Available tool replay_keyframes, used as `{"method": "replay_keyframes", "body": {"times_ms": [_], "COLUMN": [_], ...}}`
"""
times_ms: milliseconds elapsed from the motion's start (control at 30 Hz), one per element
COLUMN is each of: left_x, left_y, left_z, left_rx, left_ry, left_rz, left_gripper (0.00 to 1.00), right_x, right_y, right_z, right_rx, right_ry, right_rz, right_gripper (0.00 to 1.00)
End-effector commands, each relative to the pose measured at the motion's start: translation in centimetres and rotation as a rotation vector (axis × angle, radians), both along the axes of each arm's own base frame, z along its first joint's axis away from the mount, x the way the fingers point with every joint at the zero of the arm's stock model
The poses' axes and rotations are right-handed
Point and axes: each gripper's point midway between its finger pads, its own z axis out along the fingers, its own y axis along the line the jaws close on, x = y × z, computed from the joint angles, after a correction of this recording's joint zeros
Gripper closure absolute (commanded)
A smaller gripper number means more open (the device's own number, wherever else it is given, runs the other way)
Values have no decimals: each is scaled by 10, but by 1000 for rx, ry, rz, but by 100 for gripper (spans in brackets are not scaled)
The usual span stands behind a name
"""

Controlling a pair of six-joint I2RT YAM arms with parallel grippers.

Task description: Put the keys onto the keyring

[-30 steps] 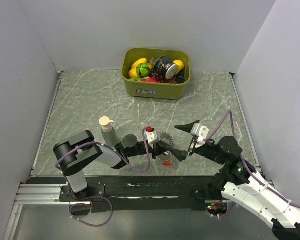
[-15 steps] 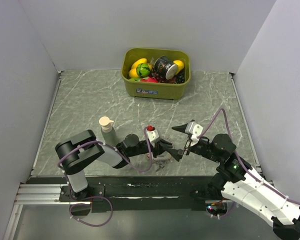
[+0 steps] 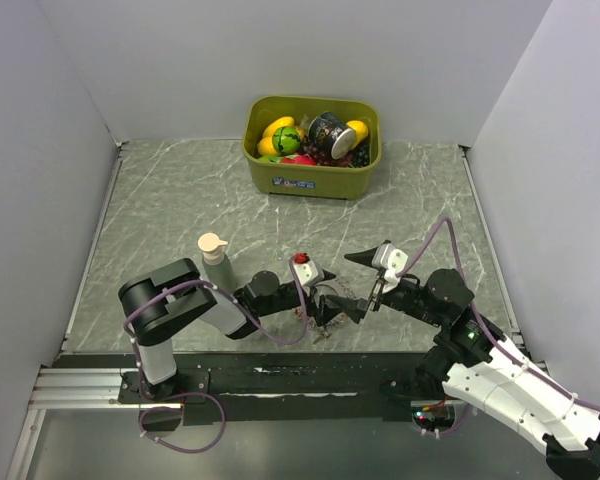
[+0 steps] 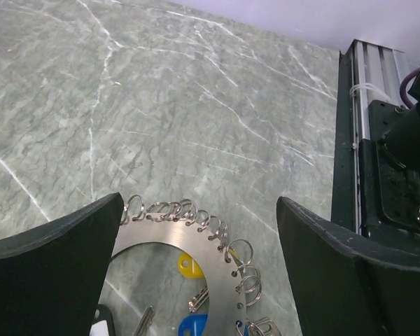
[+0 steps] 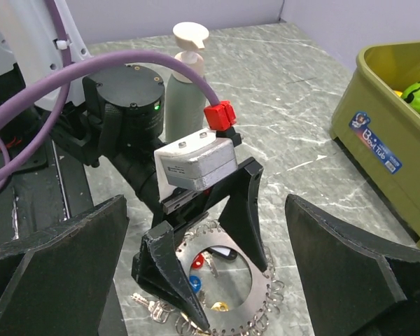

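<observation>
The left gripper (image 3: pixel 325 305) stood wide open and held nothing. The keyring (image 4: pixel 161 234) lay flat on the table (image 4: pixel 196 105) between its fingers, at the lower centre of the left wrist view. The yellow key (image 4: pixel 189 264), blue key (image 4: pixel 194 325) and red key (image 5: pixel 198 262) lay inside the ring. The right gripper (image 3: pixel 365 283), just right of it, was also wide open and held nothing.

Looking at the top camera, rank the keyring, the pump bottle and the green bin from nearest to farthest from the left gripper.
From the left gripper, which is open:
1. keyring, lying right beneath it, between its fingers.
2. pump bottle, standing off to the left side of the view.
3. green bin, at the far back, well beyond the other two.
</observation>
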Motion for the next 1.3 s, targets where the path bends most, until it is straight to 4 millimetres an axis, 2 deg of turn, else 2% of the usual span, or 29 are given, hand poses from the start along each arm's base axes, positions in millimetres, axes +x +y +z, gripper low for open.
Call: {"method": "replay_keyframes", "body": {"times_ms": [0, 100, 133, 200, 233, 267, 400, 433, 467, 500, 533, 567, 600, 633, 667, 700, 733, 800, 833, 1067, 1100, 1233, 1267], "left_x": [3, 8, 10, 13, 16, 18, 28, 30, 35, 37, 41, 44, 50, 54, 56, 63, 65, 70, 71, 68, 66, 64, 61], "left_y": [2, 9, 11, 14, 15, 17, 31, 37, 44, 48, 52, 57, 67, 73, 78, 91, 98, 116, 126, 190, 200, 247, 259], "left_z": [46, 55, 49, 56, 49, 60, 77, 91, 85, 87, 104, 105, 96, 109, 113, 109, 121, 123, 133, 154, 159, 152, 139], "left_rx": [-124, -129, -98, -80, -38, -47, -16, -36, 8, 23, 5, 24, 83, 69, 69, 102, 81, 100, 75, -36, -59, -88, -36], "left_ry": [-64, -67, -57, -62, -40, -46, -42, -53, -36, -35, -42, -27, 0, 1, 12, 24, 26, 37, 37, 123, 134, 186, 190], "left_rz": [36, 77, 93, 111, 133, 146, 236, 261, 305, 324, 355, 384, 447, 486, 517, 592, 627, 717, 756, 1005, 1037, 1253, 1296], "left_gripper": [4, 4, 4, 4, 4, 4, 4, 4, 4, 4, 4, 4, 4, 4, 4, 4, 4, 4, 4, 4, 4, 4, 4], "right_x": [3, 9, 10, 17, 19, 26, 44, 48, 52, 56, 59, 65, 69, 72, 78, 81, 84, 92, 94, 111, 114, 115, 115], "right_y": [0, 0, 0, 0, 0, -1, -7, -10, -12, -15, -18, -24, -29, -34, -41, -47, -51, -67, -71, -118, -129, -153, -159], "right_z": [9, 8, 7, 4, 3, 0, 1, 0, -1, 0, -1, -1, -1, -2, -3, -6, -7, -15, -16, -46, -49, -54, -54], "right_rx": [36, 41, 40, 40, 40, 40, 60, 59, 72, 79, 81, 97, 106, 115, 135, 147, 167, 189, 210, 291, 300, 326, 322], "right_ry": [-6, 14, 23, 53, 65, 94, 156, 165, 196, 202, 211, 231, 239, 250, 273, 287, 310, 343, 366, 480, 485, 486, 480], "right_rz": [-18, -44, -50, -82, -94, -137, -234, -259, -283, -308, -329, -366, -396, -423, -463, -490, -516, -587, -611, -808, -852, -934, -963], "right_gripper": [0, 0, 0, 0, 0, 0, 0, 0, 0, 0, 0, 0, 0, 0, 0, 0, 0, 0, 0, 0, 0, 0, 0]}}
